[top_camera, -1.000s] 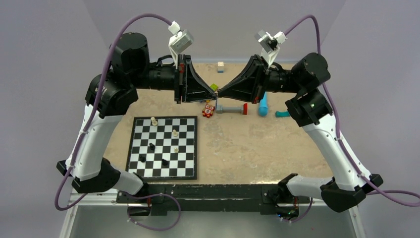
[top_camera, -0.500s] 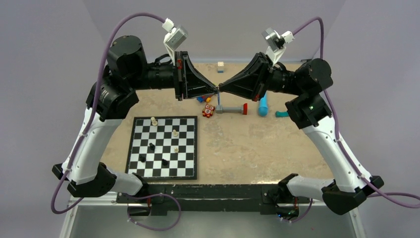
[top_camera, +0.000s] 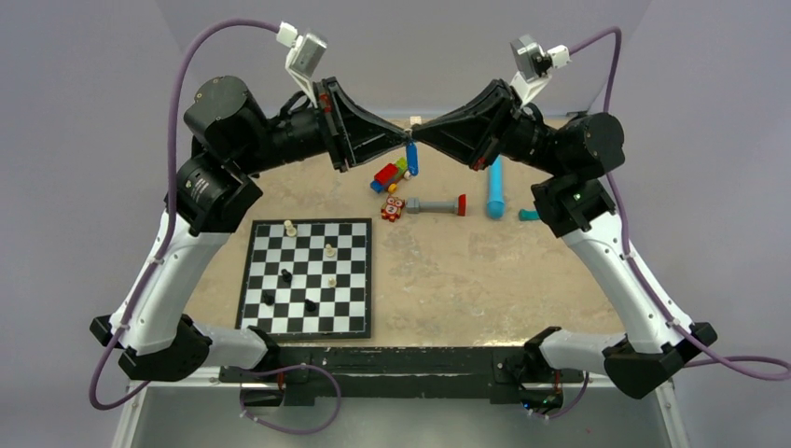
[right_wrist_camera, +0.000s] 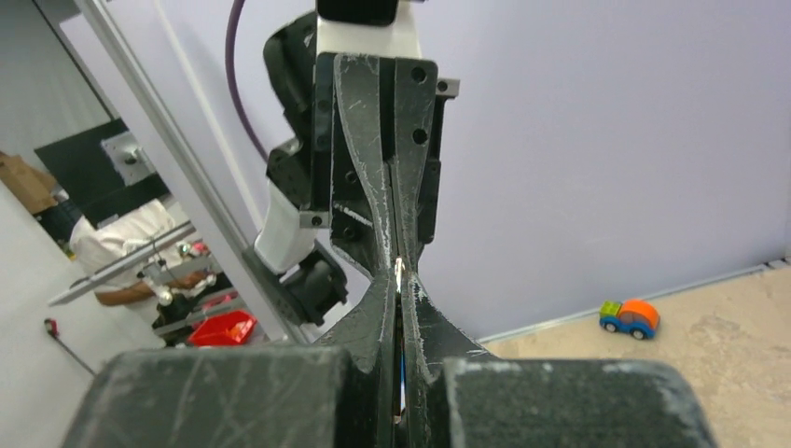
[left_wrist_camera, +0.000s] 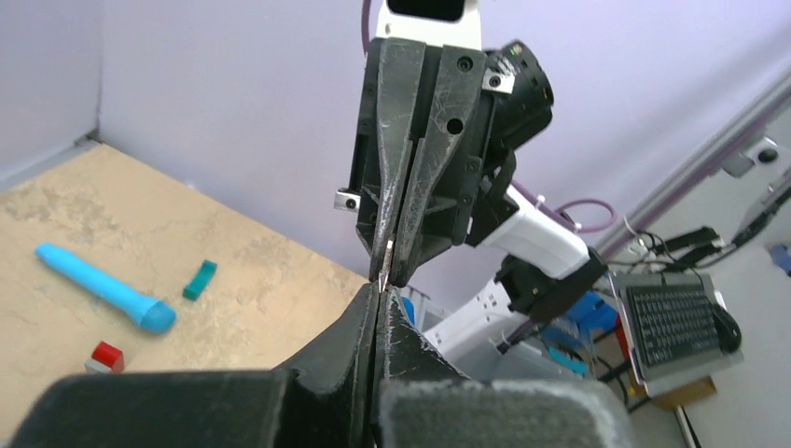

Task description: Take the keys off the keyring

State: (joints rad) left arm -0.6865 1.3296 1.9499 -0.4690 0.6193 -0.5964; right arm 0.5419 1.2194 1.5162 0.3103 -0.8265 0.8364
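My left gripper (top_camera: pixel 404 141) and right gripper (top_camera: pixel 418 138) meet tip to tip high above the back of the table, both shut. A small blue keyring tag (top_camera: pixel 411 161) hangs just below where they meet. In the left wrist view my shut fingertips (left_wrist_camera: pixel 377 291) touch the right gripper's tips, which pinch a thin silvery key (left_wrist_camera: pixel 387 254) seen edge-on; a bit of the blue tag (left_wrist_camera: pixel 408 308) shows beside them. In the right wrist view a silvery glint (right_wrist_camera: pixel 399 271) sits between the tips of both grippers, and a blue strip shows through my finger gap. The thin ring itself is hidden.
On the table below are a toy car (top_camera: pixel 387 174), a red dice-like block (top_camera: pixel 393 207), a grey bar with a red end (top_camera: pixel 437 204), a long light-blue cylinder (top_camera: pixel 494 191), a teal piece (top_camera: pixel 532 215) and a chessboard (top_camera: pixel 308 277) with several pieces.
Both grippers have risen together, still tip to tip, a little higher above the table. The blue tag now hangs in plain sight below them.
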